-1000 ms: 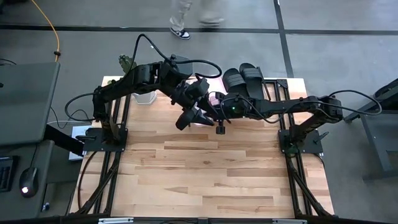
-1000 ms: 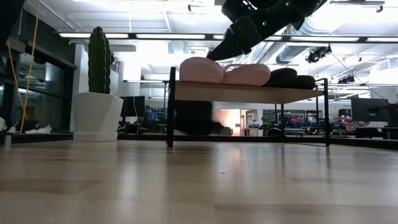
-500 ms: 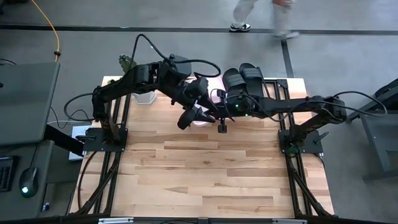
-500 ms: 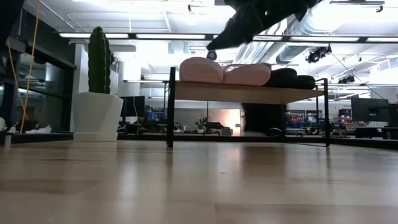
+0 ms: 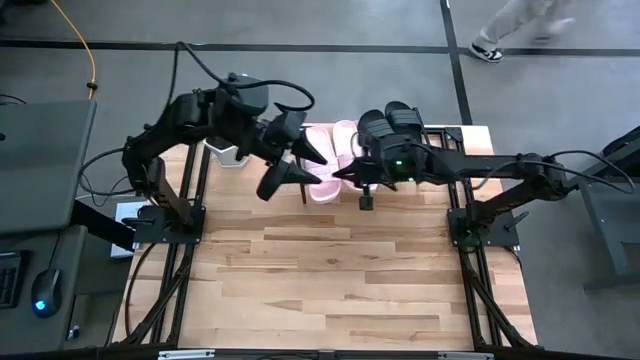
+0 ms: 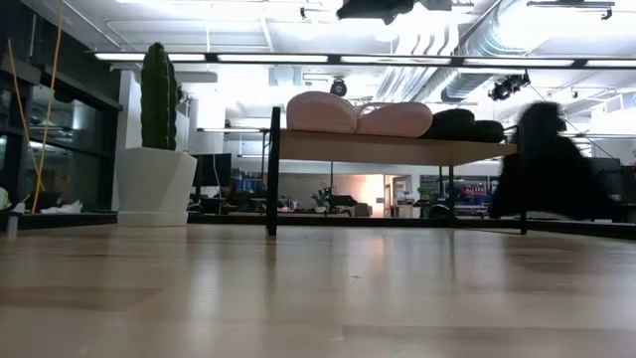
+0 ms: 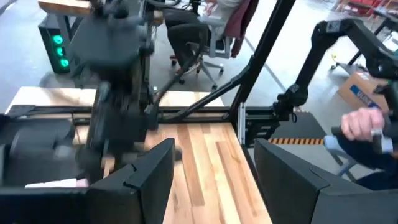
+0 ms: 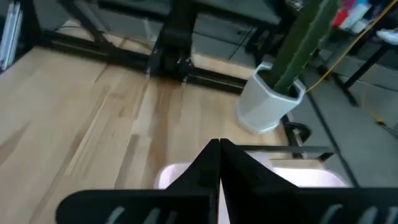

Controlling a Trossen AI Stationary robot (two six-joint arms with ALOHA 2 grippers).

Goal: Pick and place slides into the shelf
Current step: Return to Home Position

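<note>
**Slides** (image 5: pixel 362 145): four, all lying in one row on the shelf (image 6: pixel 397 149). The pink pair (image 6: pixel 323 112) is at one end and the black pair (image 6: pixel 459 124) at the other.

**Left gripper** (image 7: pixel 214 155): above the shelf's front edge, by the pink pair. Jaws half open, carrying nothing.

**Right gripper** (image 8: pixel 219 149): above the shelf's front, near its middle. Jaws pressed together on nothing.

**Cactus pot** (image 6: pixel 154 184): just beside the shelf's pink end.

**Hazards** (the job looks done bar the retreat):
- Both grippers sit close together over the shelf front. If you swing them out at once, the wrists may knock.
- If you draw the left arm back low, an open finger could hook a pink strap and drag that slide off the shelf.
- A wide left elbow could tip the cactus pot.
</note>
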